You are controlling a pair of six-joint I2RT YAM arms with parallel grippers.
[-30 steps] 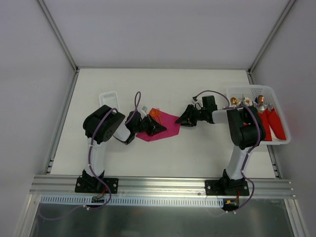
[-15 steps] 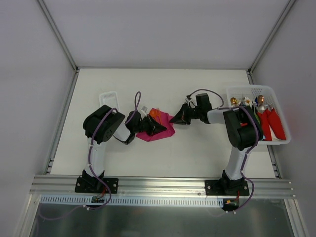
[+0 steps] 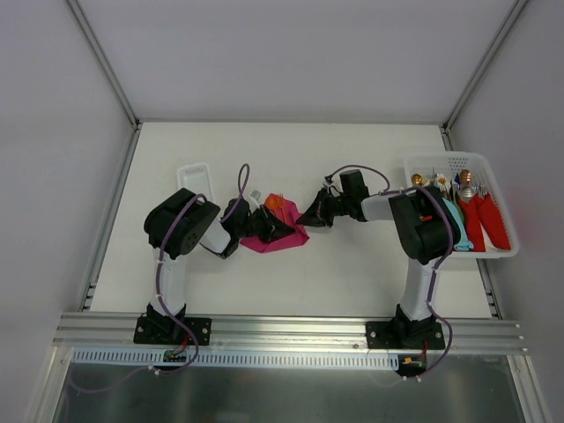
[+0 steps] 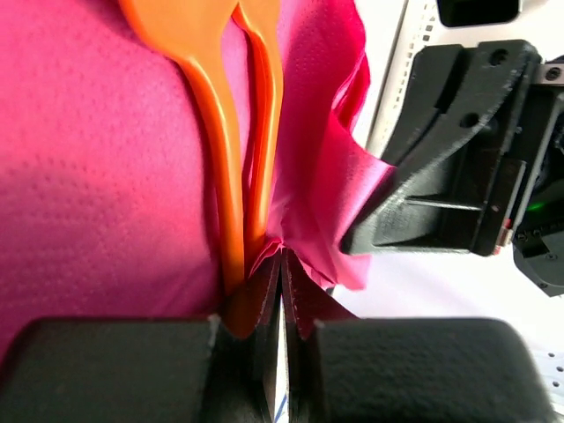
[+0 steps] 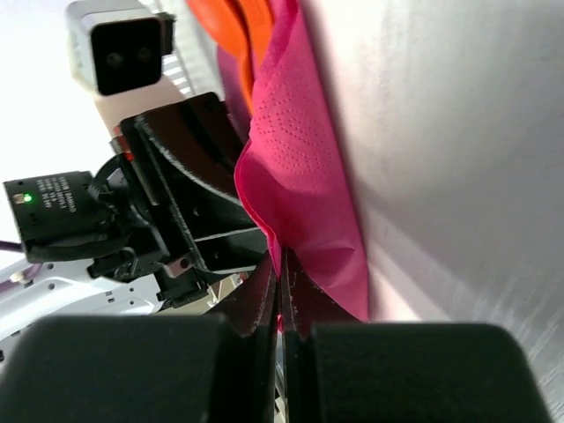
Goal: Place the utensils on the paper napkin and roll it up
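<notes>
The magenta paper napkin (image 3: 286, 236) lies mid-table, bunched between my two grippers. The orange spoon (image 4: 201, 97) and orange fork (image 4: 266, 106) lie side by side on it, handles toward my left gripper; from above mostly their orange heads (image 3: 275, 203) show. My left gripper (image 3: 270, 227) (image 4: 281, 260) is shut, pinching a napkin fold right beside the handle ends. My right gripper (image 3: 309, 217) (image 5: 282, 264) is shut on the napkin's right edge (image 5: 304, 176), which is lifted and folded over toward the utensils (image 5: 242, 31). The two grippers are almost touching.
A white basket (image 3: 458, 159) at the right edge holds red napkin bundles (image 3: 490, 220), a teal bundle (image 3: 456, 231) and metal utensils. A small white tray (image 3: 194, 173) sits behind the left arm. Enclosure walls stand at the left, back and right.
My right gripper has moved left with the napkin's right edge, folding it over the utensils; the napkin now looks much narrower. The left gripper has held its place.
</notes>
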